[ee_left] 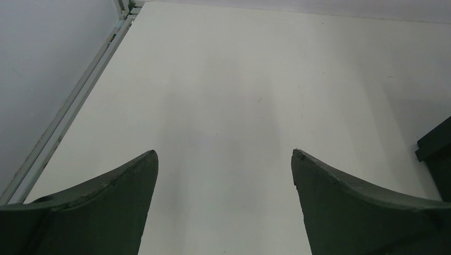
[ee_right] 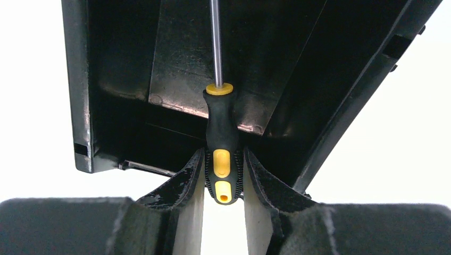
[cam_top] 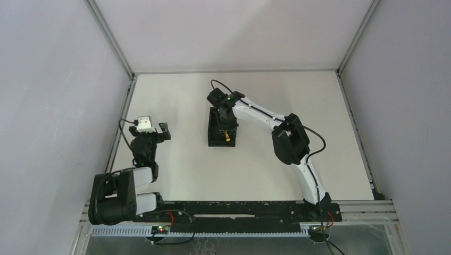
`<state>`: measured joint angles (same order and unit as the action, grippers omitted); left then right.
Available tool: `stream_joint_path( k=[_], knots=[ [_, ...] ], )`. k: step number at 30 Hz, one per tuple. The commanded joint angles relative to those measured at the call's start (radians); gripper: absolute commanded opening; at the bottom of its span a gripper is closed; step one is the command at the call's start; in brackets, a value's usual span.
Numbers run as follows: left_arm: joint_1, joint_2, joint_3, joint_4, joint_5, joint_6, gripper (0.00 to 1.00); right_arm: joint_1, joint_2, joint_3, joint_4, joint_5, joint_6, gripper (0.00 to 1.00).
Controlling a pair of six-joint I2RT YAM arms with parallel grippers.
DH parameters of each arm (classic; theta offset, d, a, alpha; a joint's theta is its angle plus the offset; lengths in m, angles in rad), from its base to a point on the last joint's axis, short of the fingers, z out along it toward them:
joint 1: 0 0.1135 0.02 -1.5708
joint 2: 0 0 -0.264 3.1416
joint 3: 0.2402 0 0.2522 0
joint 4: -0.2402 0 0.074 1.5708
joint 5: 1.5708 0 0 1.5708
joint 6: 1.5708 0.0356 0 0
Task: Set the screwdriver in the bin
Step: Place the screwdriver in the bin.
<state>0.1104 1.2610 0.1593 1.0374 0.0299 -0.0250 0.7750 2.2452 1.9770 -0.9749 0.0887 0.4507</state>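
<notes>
The black bin [cam_top: 211, 139] stands at the table's middle. In the right wrist view its open inside [ee_right: 122, 64] fills the upper frame. My right gripper [cam_top: 225, 126] is over the bin's near end. In the right wrist view the right gripper [ee_right: 223, 155] is shut on the screwdriver [ee_right: 221, 125], both fingers pressing the yellow-and-black handle. The thin shaft points on into the bin, and the handle's butt end is over the bin, inside the near wall. A yellow speck of the screwdriver [cam_top: 227, 136] shows in the top view. My left gripper [cam_top: 163, 131] is open and empty at the table's left, with only bare table between its fingers [ee_left: 127, 186].
Grey enclosure walls and a metal frame rail [ee_left: 69, 111] run along the table's left edge, close to the left arm. A dark corner of the bin [ee_left: 437, 151] shows at the right edge of the left wrist view.
</notes>
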Motion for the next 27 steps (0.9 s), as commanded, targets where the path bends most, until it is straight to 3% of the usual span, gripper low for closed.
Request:
stream_joint_path(
  k=[1, 12, 16, 27],
  knots=[
    [-0.004, -0.006, 0.010, 0.058, 0.000, 0.022, 1.00, -0.002, 0.002, 0.000, 0.020, 0.026, 0.055, 0.03],
    [-0.005, -0.006, 0.010, 0.058, 0.000, 0.022, 1.00, 0.002, 0.012, -0.007, 0.016, 0.040, 0.104, 0.06],
    [-0.004, -0.006, 0.009, 0.058, -0.001, 0.022, 1.00, 0.003, 0.003, -0.007, 0.021, 0.041, 0.101, 0.11],
    [-0.004, -0.006, 0.011, 0.058, -0.001, 0.022, 1.00, 0.007, -0.054, 0.048, -0.003, 0.066, 0.077, 0.55]
  ],
)
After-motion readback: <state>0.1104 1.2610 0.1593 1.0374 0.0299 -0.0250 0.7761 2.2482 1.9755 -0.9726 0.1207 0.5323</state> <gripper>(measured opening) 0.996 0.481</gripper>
